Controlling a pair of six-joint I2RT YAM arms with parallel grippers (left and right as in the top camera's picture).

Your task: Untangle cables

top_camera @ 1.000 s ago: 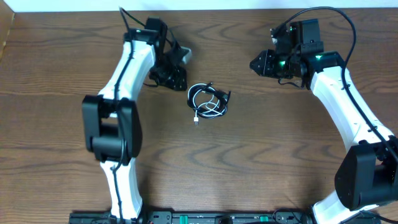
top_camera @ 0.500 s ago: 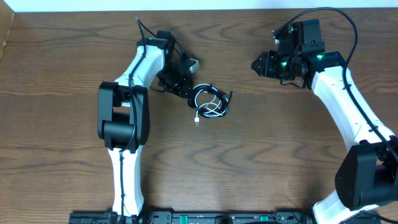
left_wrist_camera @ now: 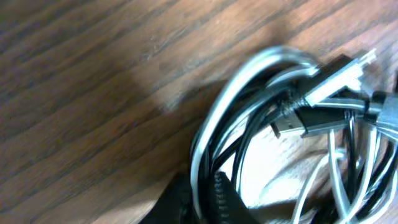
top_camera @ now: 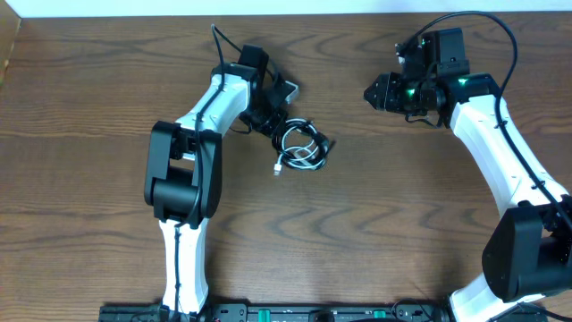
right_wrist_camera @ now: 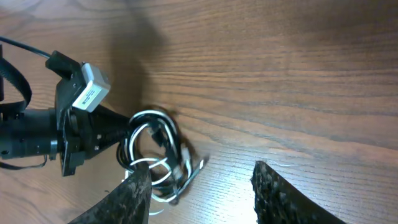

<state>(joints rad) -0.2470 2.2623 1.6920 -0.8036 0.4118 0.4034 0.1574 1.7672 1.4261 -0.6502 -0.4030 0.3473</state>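
Items in your view:

1. Cables [top_camera: 302,148]: one black and one white, wound together in a single small coil. It lies on the wooden table [top_camera: 402,206], a little back of centre and between your two arms. The white cable [left_wrist_camera: 273,55] loops around the outside. A black plug [left_wrist_camera: 301,119] lies across the coil's middle. A white plug end [top_camera: 280,169] sticks out on the near left of the coil.

2. Left gripper [top_camera: 273,122]: it is down at the far left edge of the coil. In its wrist view, both fingertips sit close together with a white strand running into the narrow gap between them. You cannot tell from these views whether it is clenched on that strand.

3. Right gripper [top_camera: 374,92]: it is released, with its fingers [right_wrist_camera: 138,196] partly open. It is well apart from the coil, off to the coil's right and farther back, and it touches no cable.
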